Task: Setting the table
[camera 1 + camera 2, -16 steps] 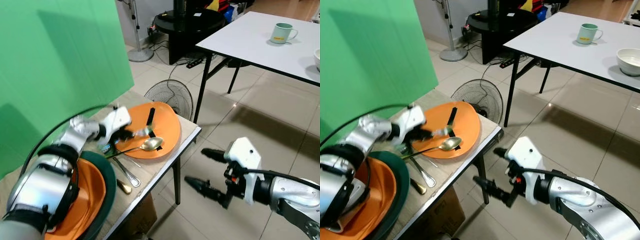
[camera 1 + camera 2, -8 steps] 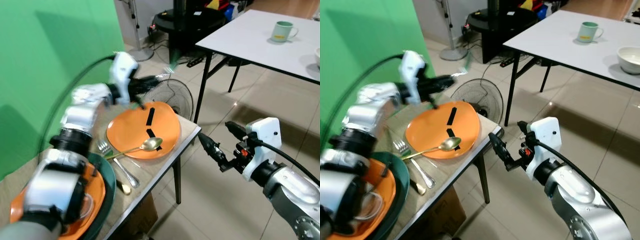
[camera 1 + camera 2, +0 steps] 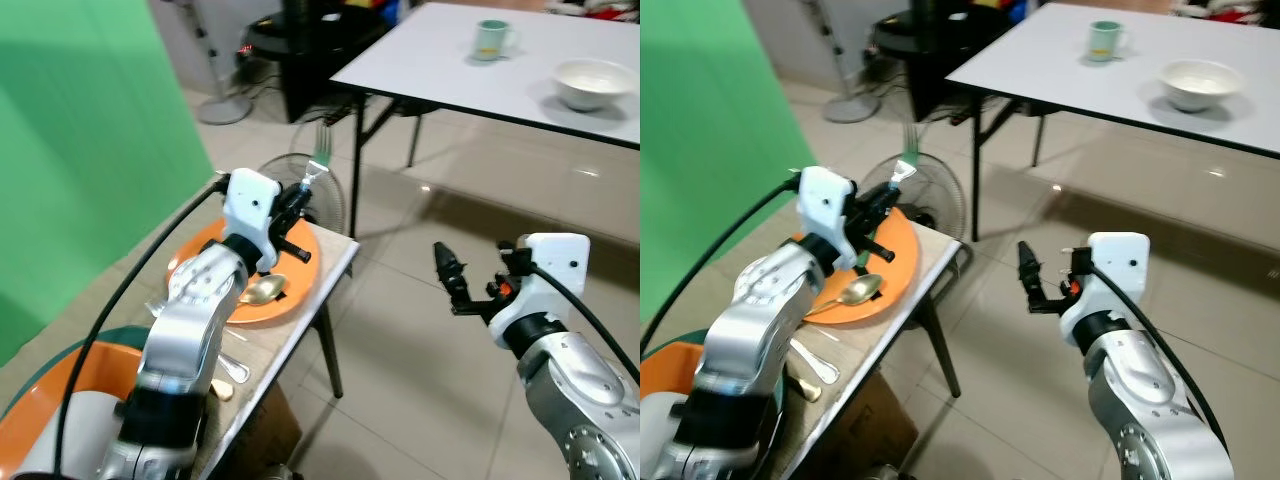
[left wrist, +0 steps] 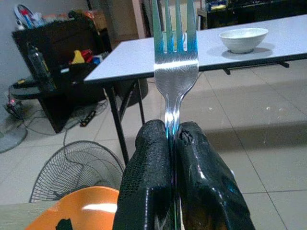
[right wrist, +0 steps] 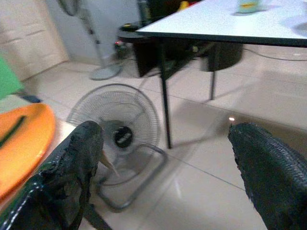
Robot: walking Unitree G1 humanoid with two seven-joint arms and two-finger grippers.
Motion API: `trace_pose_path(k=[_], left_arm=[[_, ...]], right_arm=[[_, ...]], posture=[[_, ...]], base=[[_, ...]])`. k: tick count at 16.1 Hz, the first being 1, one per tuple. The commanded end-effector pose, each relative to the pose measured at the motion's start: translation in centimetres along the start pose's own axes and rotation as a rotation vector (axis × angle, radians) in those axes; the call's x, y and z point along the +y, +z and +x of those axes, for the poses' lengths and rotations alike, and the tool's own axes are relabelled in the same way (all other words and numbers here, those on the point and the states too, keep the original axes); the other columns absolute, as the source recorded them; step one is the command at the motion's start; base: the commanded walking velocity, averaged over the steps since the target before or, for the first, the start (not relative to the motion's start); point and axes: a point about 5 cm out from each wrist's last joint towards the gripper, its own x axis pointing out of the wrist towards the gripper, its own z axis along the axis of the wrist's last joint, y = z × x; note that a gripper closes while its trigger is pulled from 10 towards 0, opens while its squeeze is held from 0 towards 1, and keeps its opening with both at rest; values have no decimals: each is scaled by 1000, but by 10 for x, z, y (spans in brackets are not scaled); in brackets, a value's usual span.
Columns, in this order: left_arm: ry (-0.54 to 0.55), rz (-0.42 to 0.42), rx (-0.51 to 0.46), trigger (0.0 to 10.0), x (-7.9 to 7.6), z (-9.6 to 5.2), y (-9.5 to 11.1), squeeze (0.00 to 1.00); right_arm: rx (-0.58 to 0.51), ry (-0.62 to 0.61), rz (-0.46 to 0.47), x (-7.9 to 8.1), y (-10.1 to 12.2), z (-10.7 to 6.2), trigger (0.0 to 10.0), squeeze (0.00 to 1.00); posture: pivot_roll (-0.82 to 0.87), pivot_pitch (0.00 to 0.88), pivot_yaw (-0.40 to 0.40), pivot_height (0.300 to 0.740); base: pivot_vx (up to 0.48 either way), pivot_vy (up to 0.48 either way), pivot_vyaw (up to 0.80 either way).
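One silver steel fork (image 4: 173,62) is now clamped by its handle between the black fingers of the left gripper (image 4: 173,143), tines up and pointing toward the white rectangular dining table (image 3: 450,75). A second ago that gripper was down over the round orange plate (image 3: 300,275) on the small side table (image 3: 335,255); it has since lifted clear with the fork. The whole view has also swung toward the white table — camera motion, not the objects.

- Gold spoon (image 3: 855,291) lies on the orange plate; more cutlery (image 3: 810,355) lies beside it.
- White bowl (image 3: 592,82) and pale green mug (image 3: 490,38) already stand on the white table.
- Right gripper (image 3: 448,280) hangs over the floor, fingers spread wide, holding nothing.

Judgement: pick-up is done — carrying the fork to the white table comes next, which is well apart from here.
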Motion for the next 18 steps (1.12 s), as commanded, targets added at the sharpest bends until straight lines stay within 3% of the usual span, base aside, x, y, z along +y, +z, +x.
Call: trace_pose_path(k=[1, 5, 11, 18], left_arm=[[28, 45, -9, 10000, 1, -3, 7, 0], [7, 62, -67, 10000, -9, -3, 18, 0], [-41, 31, -72, 10000, -15, 2, 26, 0], [-80, -4, -62, 10000, -23, 5, 24, 0]], right_arm=[[-9, -10, -3, 1, 3, 1, 10000, 0], [-26, -19, 7, 3, 3, 1, 10000, 0], [-41, -38, 32, 2, 3, -3, 10000, 0], [-43, -55, 35, 1, 2, -9, 10000, 0]], posture=[[-24, 0, 107, 740], [-24, 0, 122, 740], [-42, 0, 147, 740], [-72, 0, 160, 740]], base=[[0, 0, -775], [0, 0, -386], [316, 0, 0], [425, 0, -737]])
